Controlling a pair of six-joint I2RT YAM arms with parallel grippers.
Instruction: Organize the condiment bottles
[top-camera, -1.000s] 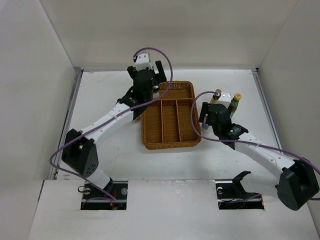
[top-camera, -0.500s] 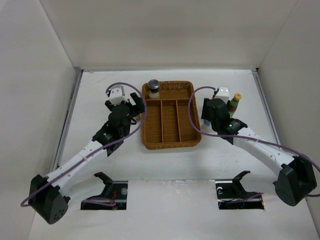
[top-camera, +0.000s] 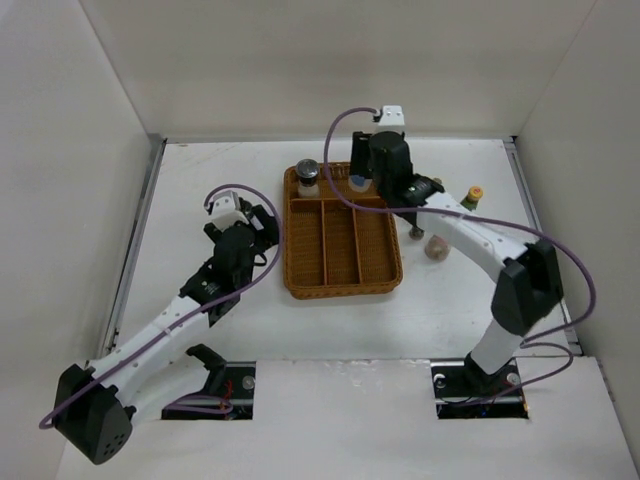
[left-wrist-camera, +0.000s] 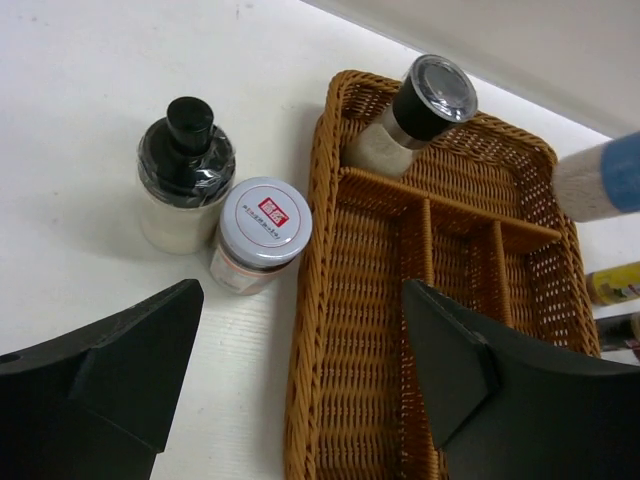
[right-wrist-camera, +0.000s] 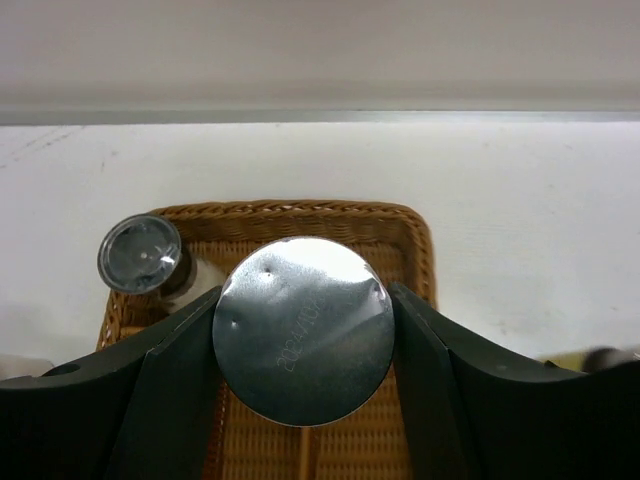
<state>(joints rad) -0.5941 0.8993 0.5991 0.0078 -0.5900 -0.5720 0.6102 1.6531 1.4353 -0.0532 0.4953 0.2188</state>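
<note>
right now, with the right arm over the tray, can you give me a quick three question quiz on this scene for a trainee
1. True or false: the left gripper holds a jar.
2. Where is the grey-lidded jar? A, standing in the far-left corner of the wicker tray; B, in the left gripper; C, lying in a long compartment.
3. What is the right gripper shut on?
Key: 1 false, it is open and empty. 2 A. 3 the silver-capped white bottle.
</note>
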